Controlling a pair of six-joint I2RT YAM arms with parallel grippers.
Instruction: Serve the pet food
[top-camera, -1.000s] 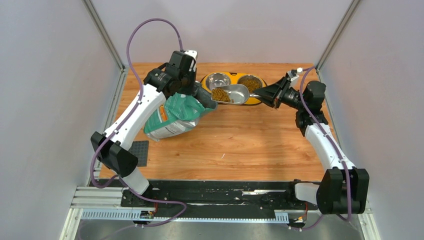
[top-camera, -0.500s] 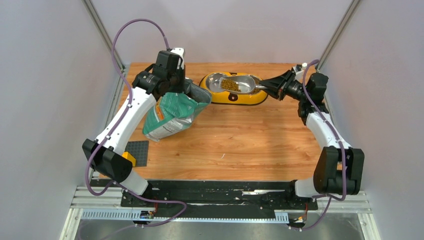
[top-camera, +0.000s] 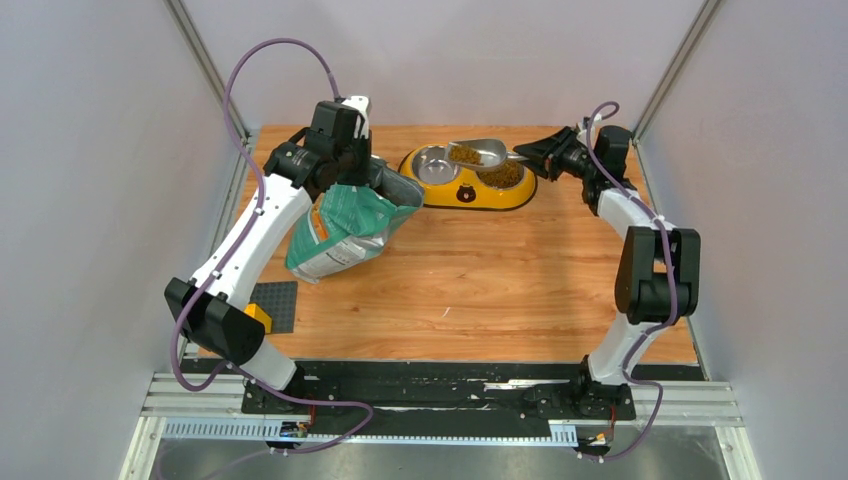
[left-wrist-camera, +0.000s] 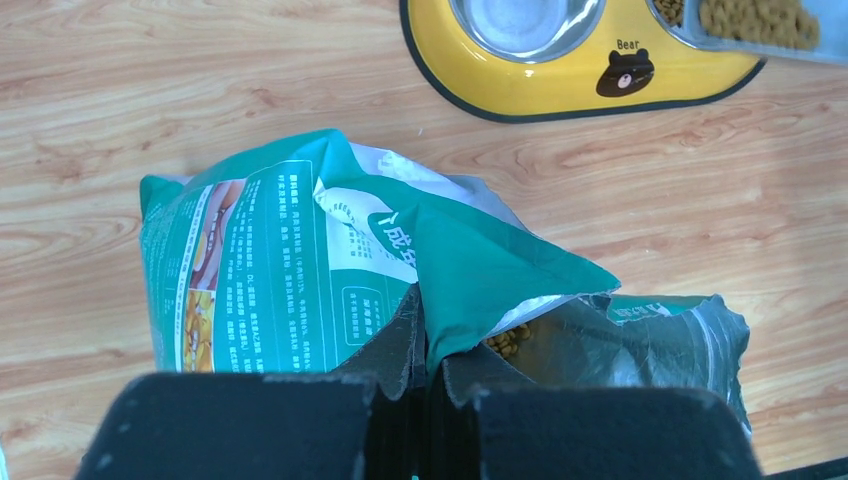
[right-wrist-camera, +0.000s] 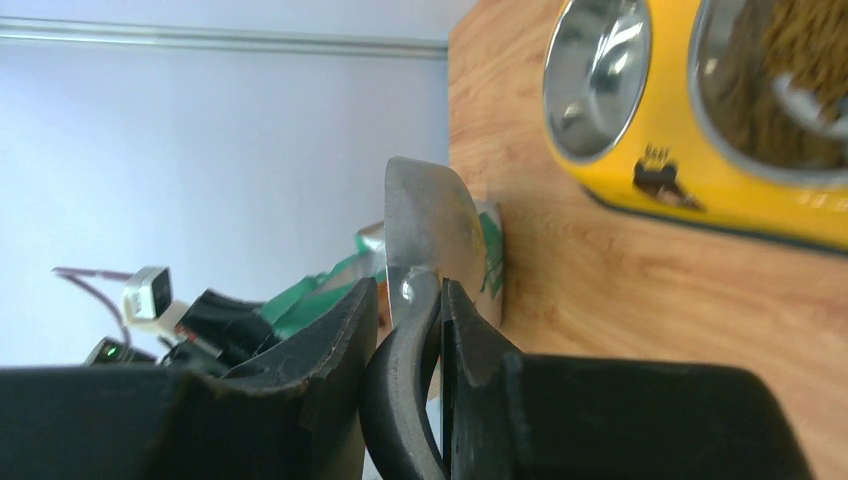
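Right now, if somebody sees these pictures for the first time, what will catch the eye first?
The right gripper holds a scoop full of pet food above the yellow double feeder at the far edge of the table; its right bowl already holds some, while the left bowl looks empty. On the left, the left gripper pinches the open top of a tilted teal-green pouch.

left hand (top-camera: 380, 182) and right hand (top-camera: 528, 155) clenched, arms extended
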